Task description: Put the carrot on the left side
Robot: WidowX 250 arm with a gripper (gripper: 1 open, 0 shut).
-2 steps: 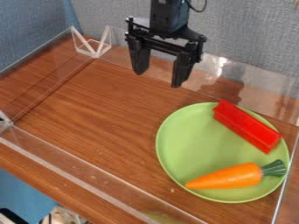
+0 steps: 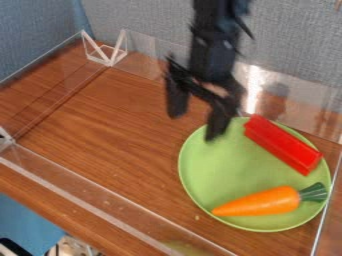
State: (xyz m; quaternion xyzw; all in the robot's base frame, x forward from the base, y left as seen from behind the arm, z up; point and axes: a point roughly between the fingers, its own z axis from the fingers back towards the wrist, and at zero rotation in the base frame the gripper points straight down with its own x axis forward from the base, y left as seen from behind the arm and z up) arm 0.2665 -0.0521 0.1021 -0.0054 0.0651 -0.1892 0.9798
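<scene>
Inside the green plate (image 2: 201,165), carrot (image 2: 267,201) and red block (image 2: 282,143); gripper (image 2: 198,113) above, jaws apart, empty.

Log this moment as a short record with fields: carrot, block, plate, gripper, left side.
carrot: lying on the plate, near its front edge, green stub toward the right
red block: on the plate, behind the carrot
plate: light green, on the right of the table
gripper: open, empty, over the plate's back left edge
left side: bare wood, carrot not there yet
</scene>
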